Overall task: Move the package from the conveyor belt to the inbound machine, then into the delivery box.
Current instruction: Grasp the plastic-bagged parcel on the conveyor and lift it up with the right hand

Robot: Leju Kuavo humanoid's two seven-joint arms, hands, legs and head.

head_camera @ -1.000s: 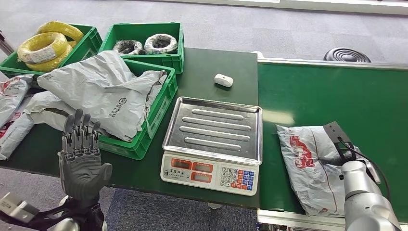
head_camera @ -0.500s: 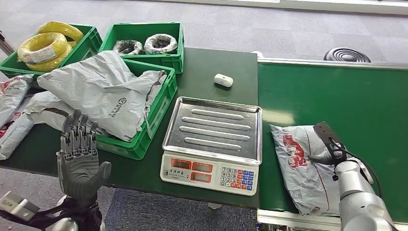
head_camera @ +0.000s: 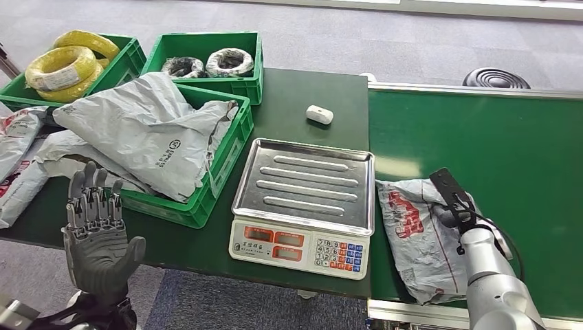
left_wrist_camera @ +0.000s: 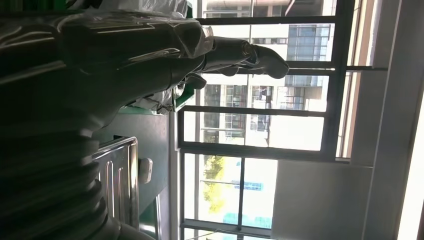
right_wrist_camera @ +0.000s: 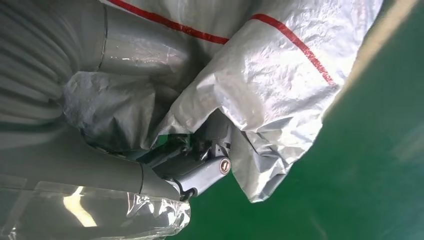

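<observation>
Package [head_camera: 412, 237]: grey poly mailer with red print, lying flat on the green conveyor belt [head_camera: 509, 137], at about 4 o'clock in the head view. Its near-left edge sits just beside the scale [head_camera: 302, 199], roughly at 3 o'clock from the steel pan.

Right robot hand [head_camera: 455, 213]: on the package's right side, fingers buried in the film. Right wrist view shows the fingers [right_wrist_camera: 200, 165] closed with bunched plastic gathered around them, so I judge it grips the package at a gathered fold of the bag rather than around the contents.

Left robot hand [head_camera: 96, 230]: raised at 8 o'clock, palm toward the camera, fingers spread and upright, holding nothing. It sits just in front of the tabletop [head_camera: 302, 89] edge, near the green crate [head_camera: 220, 155] heaped with other grey mailers.

Handling, as judgement:
- Soft and limp; film creases freely, so it will sag and drape when lifted.
- Probably light; contents not visible, weight uncertain.
- Glossy film looks slippery; a pinch on loose film could slide or tear.
- Better hold: near the bag's middle, over whatever bulk is inside, or a deep fold.

Next call: a short carry toward 9 o'clock onto the scale pan, keeping the trailing end clear of the pan's raised rim.
</observation>
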